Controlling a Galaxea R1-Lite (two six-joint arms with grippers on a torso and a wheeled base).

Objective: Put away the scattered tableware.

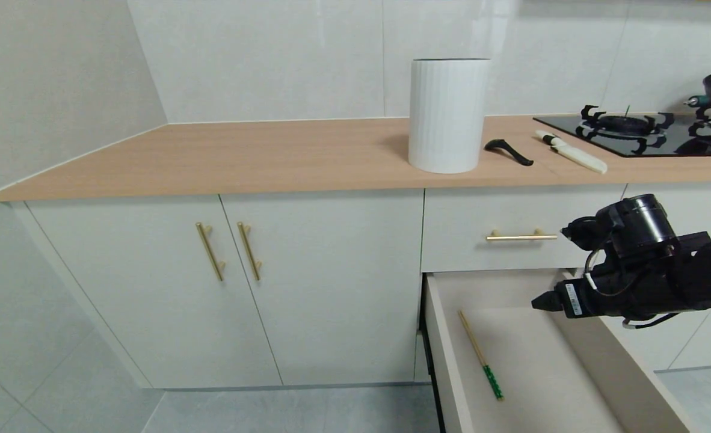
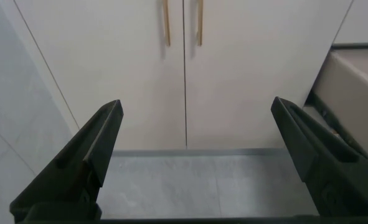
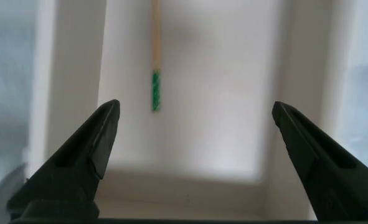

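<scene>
One pair of chopsticks noted inside the open drawer, presumably stowed there. Held right gripper wide, empty, above it; parked left gripper wide near cupboard doors. Saw knife waiting on counter.

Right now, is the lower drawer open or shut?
Open: the drawer is pulled out, its inside exposed, with a pair of chopsticks lying on its floor.

Pair of chopsticks in open drawer
</scene>
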